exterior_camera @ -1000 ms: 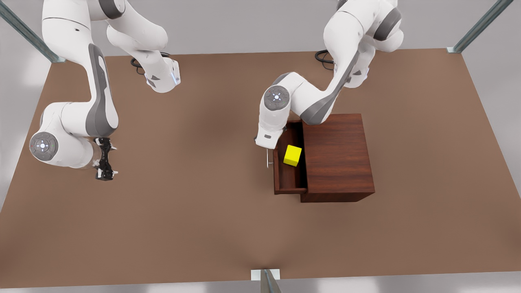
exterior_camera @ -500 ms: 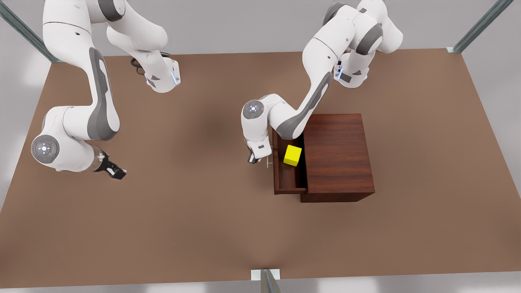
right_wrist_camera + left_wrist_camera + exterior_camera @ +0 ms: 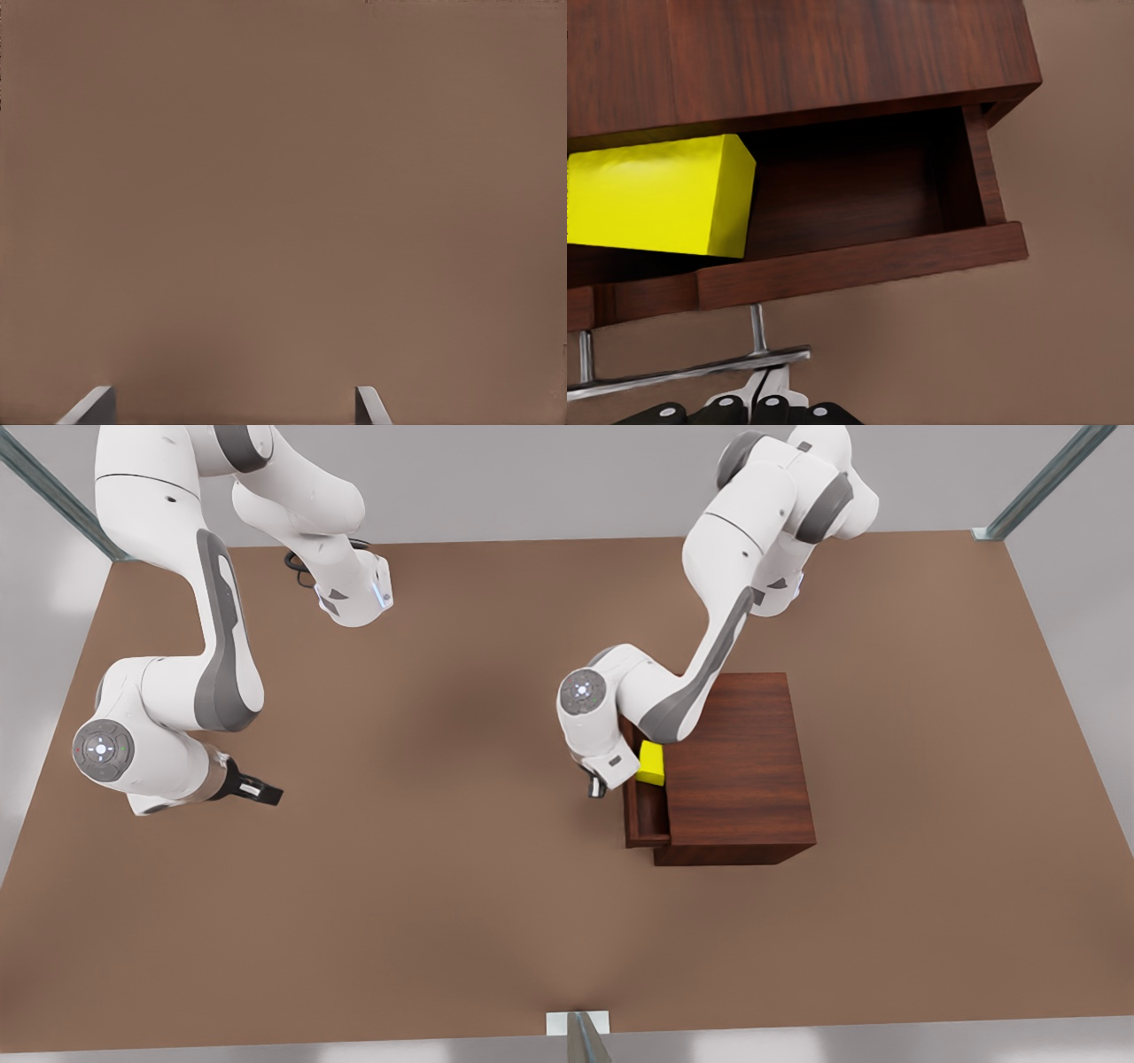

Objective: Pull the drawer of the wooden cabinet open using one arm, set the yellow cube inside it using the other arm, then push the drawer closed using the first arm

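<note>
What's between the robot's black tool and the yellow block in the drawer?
In the left wrist view, the drawer's dark wooden front panel and its thin silver bar handle stand between the left tool and the small bright yellow cube.

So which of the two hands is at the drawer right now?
The left hand, at the drawer's silver bar handle beside the yellow cube. The right hand waits over bare table, fingers apart.

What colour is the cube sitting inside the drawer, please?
Bright yellow cube, clearest in the left wrist view.
</note>
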Controlling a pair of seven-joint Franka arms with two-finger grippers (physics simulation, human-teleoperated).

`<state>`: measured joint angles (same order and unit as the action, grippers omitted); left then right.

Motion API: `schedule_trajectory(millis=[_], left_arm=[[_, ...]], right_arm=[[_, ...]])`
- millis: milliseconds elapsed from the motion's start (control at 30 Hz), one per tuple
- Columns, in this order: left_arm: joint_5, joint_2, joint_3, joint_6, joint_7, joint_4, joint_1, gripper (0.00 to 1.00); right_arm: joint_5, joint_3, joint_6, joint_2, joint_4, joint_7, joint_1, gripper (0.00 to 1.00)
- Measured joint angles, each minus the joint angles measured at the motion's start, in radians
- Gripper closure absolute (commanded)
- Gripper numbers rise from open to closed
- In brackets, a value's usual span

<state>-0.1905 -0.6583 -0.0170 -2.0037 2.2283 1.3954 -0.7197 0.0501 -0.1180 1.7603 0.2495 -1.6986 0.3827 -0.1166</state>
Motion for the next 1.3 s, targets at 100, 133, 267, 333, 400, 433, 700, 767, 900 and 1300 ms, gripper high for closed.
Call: schedule_trajectory(millis=[100, 133, 267, 333, 400, 433, 700, 767, 900, 1300], left_arm=[[0.000, 0.000, 0.000, 0.019, 0.004, 0.002, 0.015, 1.00], [0.000, 0.000, 0.000, 0.026, 0.003, 0.001, 0.022, 1.00], [0.000, 0.000, 0.000, 0.050, -0.004, 0.001, 0.046, 1.00], [0.000, 0.000, 0.000, 0.057, -0.010, 0.001, 0.054, 1.00], [0.000, -0.001, 0.000, 0.063, -0.016, 0.001, 0.060, 1.00], [0.000, -0.001, 0.000, 0.068, -0.020, -0.001, 0.065, 1.00], [-0.004, 0.002, -0.001, 0.115, -0.055, -0.012, 0.088, 1.00], [-0.006, 0.001, -0.004, 0.130, -0.064, -0.023, 0.087, 0.52], [0.018, 0.059, -0.001, 0.127, -0.070, -0.084, 0.106, 0.00], [0.277, 0.534, 0.004, 0.403, -0.920, 0.149, 0.719, 0.00]], right_arm=[[0.002, 0.000, 0.000, 0.000, 0.000, -0.034, 0.000, 0.00], [0.003, 0.000, 0.000, 0.000, 0.000, -0.044, 0.000, 0.00], [0.004, 0.000, 0.001, 0.000, 0.000, -0.079, 0.000, 0.00], [0.004, 0.000, 0.001, 0.000, 0.000, -0.094, 0.000, 0.00], [0.004, 0.000, 0.001, 0.000, 0.001, -0.107, 0.000, 0.00], [0.004, 0.000, 0.001, 0.000, 0.002, -0.113, 0.000, 0.00], [0.004, 0.000, 0.001, 0.002, 0.008, -0.150, 0.000, 0.00], [0.004, 0.000, 0.000, 0.005, 0.010, -0.158, 0.000, 0.00], [0.004, 0.000, 0.000, 0.006, 0.011, -0.170, -0.001, 0.00], [0.004, 0.000, -0.001, 0.006, 0.017, -0.193, -0.002, 0.00]])
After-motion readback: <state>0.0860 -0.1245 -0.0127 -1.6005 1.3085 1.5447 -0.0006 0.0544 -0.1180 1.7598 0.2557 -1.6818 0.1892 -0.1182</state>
